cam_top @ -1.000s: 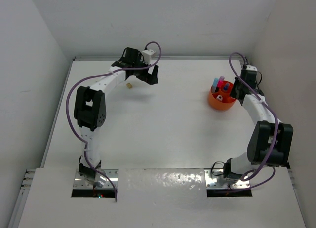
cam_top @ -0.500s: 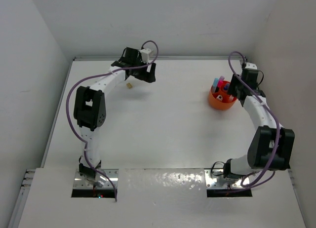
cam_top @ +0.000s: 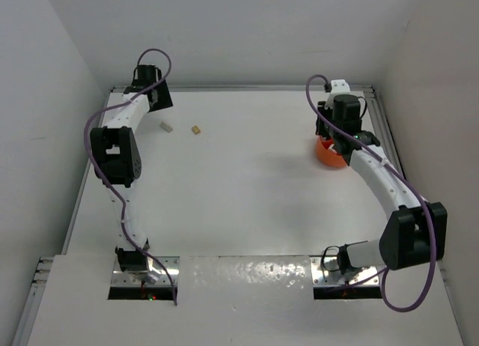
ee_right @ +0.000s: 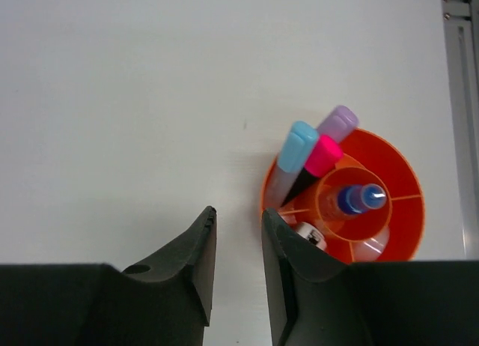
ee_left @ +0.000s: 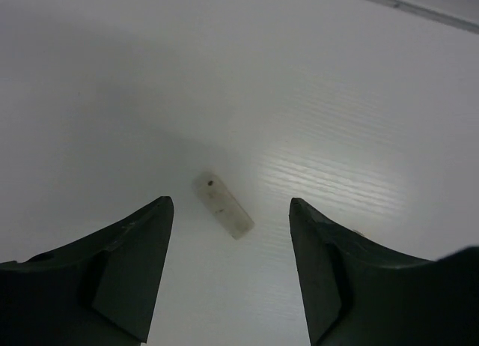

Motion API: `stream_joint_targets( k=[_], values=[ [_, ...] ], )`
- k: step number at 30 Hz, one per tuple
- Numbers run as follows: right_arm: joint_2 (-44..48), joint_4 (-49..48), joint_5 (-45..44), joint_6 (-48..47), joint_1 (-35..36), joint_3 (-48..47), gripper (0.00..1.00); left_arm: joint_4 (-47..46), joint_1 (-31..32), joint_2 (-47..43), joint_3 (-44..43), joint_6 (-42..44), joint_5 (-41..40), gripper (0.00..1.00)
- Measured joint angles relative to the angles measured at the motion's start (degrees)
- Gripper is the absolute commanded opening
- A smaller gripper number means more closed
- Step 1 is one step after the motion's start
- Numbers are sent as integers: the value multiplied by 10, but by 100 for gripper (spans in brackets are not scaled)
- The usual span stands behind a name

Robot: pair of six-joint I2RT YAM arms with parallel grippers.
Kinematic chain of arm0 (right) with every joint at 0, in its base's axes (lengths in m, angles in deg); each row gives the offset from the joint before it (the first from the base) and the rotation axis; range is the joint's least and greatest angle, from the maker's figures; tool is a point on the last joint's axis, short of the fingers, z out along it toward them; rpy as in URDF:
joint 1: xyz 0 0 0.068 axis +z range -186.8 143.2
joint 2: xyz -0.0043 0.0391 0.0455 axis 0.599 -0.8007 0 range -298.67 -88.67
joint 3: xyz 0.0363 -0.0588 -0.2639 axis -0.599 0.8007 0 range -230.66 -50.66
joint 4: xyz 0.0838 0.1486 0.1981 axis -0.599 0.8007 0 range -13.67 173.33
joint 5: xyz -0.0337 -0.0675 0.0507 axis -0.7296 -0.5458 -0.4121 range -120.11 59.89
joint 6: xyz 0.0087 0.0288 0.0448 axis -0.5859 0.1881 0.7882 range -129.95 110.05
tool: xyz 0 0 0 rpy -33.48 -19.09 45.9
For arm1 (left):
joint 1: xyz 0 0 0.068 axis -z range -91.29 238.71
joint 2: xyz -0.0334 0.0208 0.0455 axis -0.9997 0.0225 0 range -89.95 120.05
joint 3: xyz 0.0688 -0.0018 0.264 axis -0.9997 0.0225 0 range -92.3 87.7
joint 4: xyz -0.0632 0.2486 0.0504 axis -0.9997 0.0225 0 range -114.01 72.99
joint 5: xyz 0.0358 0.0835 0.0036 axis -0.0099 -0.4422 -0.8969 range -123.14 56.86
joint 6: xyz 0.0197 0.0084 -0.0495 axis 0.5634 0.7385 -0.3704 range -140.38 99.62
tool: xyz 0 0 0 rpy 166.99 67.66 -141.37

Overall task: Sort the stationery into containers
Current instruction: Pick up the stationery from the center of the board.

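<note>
A pale whitish block lies on the table between the tips of my open, empty left gripper. In the top view this block lies just below my left gripper, with a beige block further right. The orange tub holds a light-blue highlighter, a pink-capped black marker, a lilac-topped piece and a blue-capped bottle. My right gripper hangs just left of the tub, jaws a narrow gap apart, empty. From above, the right arm partly hides the tub.
The back wall rail runs behind both grippers, and the left wall is close to the left arm. A metal rail runs along the right table edge beside the tub.
My left arm swung from the back middle to the far back-left corner, uncovering the pale block. My right arm moved left and now hangs over the tub.
</note>
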Motion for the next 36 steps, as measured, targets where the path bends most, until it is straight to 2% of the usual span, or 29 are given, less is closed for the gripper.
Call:
stream_joint_targets(
  k=[3, 10, 13, 16, 20, 23, 26, 29, 34, 36],
  values=[
    [-14, 0, 0, -2, 22, -15, 30, 17, -3, 39, -14, -31, -40, 65],
    [-28, 5, -1, -2, 57, -22, 30, 34, -7, 85, -9, -71, -72, 63],
    [-34, 9, -3, -2, 63, -32, 30, 35, -9, 85, -9, -87, -88, 52],
    [-38, 11, -7, -5, 68, -43, 30, 34, -14, 88, -9, -101, -92, 46],
    [-42, 15, -8, -9, 69, -59, 30, 32, -16, 102, -7, -118, -90, 47],
    [-43, 16, -12, -11, 70, -63, 30, 21, -16, 101, 0, -125, -87, 52],
    [-44, 18, -19, -16, 73, -64, 30, 12, -15, 102, 9, -137, -80, 51],
    [-48, 24, -23, -20, 76, -66, 30, 11, -15, 103, 9, -144, -79, 47],
    [-50, 34, -35, -30, 82, -67, 30, 5, -15, 102, 13, -155, -66, 31],
    [-50, 35, -37, -31, 84, -67, 31, -2, -15, 100, 20, -161, -57, 30]
  ],
)
